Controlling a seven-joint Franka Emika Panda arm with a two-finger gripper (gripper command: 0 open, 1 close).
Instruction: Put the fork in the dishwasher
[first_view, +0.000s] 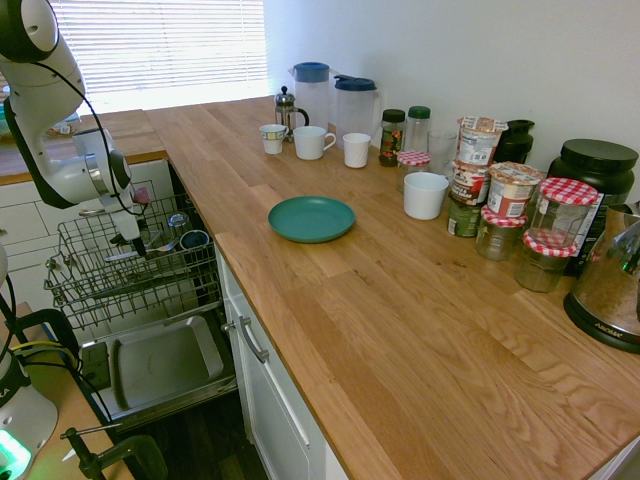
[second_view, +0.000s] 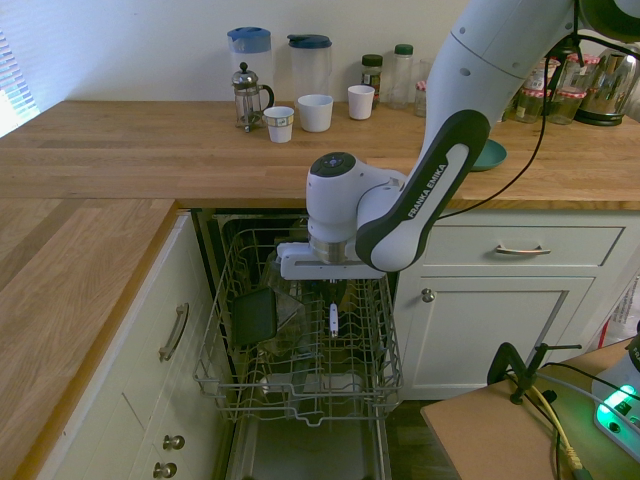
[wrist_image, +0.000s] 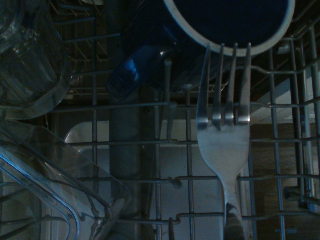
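The dishwasher stands open with its grey wire rack (first_view: 100, 285) (second_view: 300, 392) pulled out over the lowered metal-lined door (first_view: 160, 365). My gripper (first_view: 135, 238) (second_view: 333, 318) reaches down into the middle of the rack and is shut on the fork. In the wrist view the silver fork (wrist_image: 223, 145) hangs just above the rack wires, its tines pointing at a blue mug (wrist_image: 230, 20) (first_view: 193, 240) that sits in the rack. The fork's handle end sticks out from the hand.
A clear glass (wrist_image: 25, 60) and a clear plastic container (wrist_image: 50, 175) lie in the rack beside the fork. A dark item (second_view: 255, 318) stands at the rack's side. On the wooden counter are a teal plate (first_view: 311, 218), mugs, jugs and jars.
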